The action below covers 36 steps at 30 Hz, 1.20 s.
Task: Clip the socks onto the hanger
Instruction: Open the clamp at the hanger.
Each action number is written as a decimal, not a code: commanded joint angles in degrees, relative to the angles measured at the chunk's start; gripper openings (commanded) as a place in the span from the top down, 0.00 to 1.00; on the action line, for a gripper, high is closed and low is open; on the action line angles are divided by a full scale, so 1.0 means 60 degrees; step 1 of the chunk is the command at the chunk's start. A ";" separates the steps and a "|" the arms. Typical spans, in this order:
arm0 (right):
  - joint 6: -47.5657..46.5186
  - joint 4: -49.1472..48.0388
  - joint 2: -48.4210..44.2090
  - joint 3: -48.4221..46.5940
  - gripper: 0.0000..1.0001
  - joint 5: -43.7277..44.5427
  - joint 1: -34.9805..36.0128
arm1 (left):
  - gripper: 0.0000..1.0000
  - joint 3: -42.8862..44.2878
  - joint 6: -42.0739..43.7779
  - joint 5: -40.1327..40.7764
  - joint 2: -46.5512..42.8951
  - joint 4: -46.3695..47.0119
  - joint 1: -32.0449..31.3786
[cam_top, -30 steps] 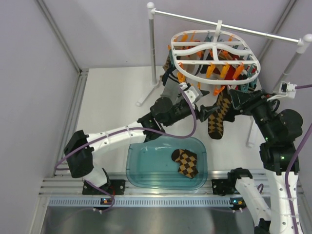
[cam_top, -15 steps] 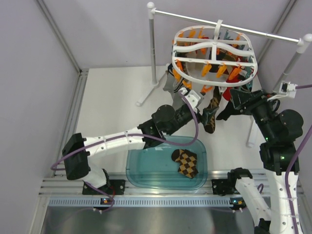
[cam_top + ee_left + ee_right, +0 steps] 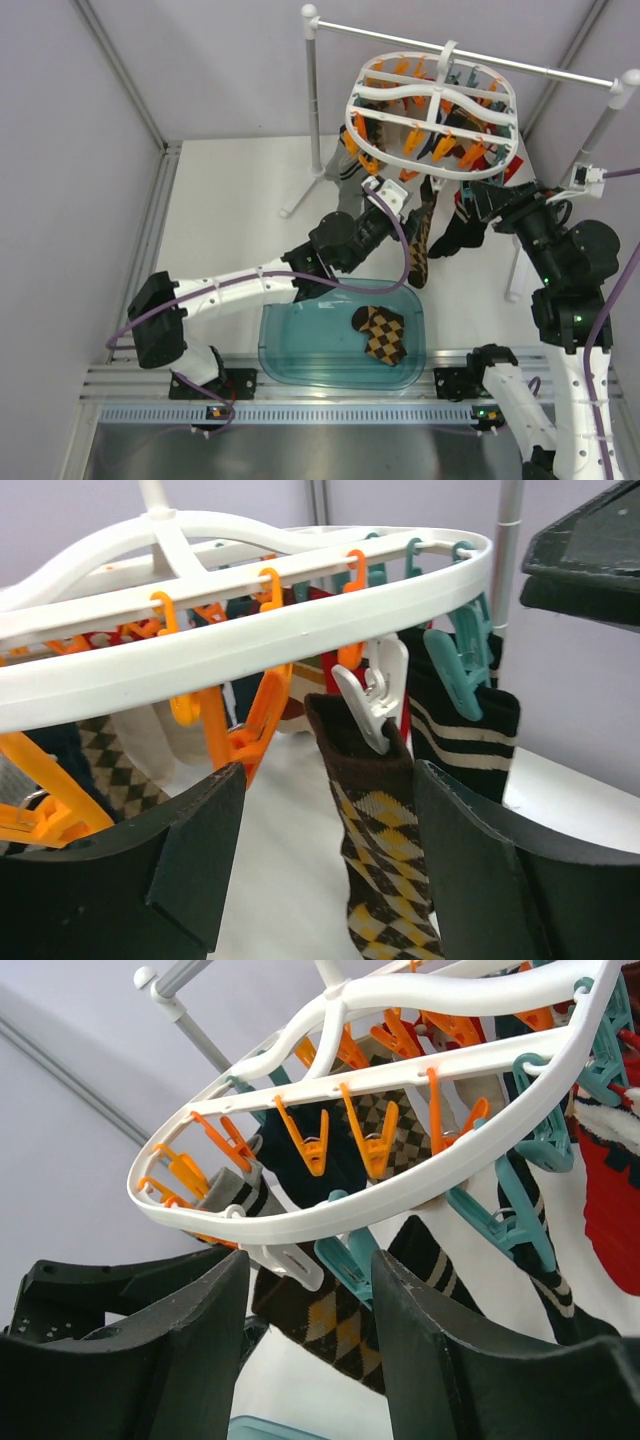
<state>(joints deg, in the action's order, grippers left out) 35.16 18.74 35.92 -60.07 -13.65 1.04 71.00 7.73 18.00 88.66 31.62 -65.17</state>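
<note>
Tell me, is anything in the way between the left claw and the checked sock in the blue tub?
Nothing visible. The brown-and-yellow diamond-check sock lies uncovered in the open teal plastic tub; the open left gripper is up by the white oval hanger.

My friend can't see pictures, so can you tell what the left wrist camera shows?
A brown and yellow diamond sock hangs from a white clip on the white hanger, right between the open black fingers of the left gripper. Beside it, a teal clip holds a black sock with white stripes, and orange clips dangle nearby.
</note>
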 commanded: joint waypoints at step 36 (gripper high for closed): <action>-0.0791 -0.1351 0.0546 0.0110 0.50 0.0590 -0.0100 | 0.24 0.0060 0.0397 -0.4888 -0.0583 -0.0465 0.2438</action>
<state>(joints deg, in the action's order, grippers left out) 31.44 14.13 38.81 -58.48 -10.59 1.04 68.55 9.21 -8.99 84.23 27.16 -51.07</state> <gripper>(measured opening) 0.508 0.764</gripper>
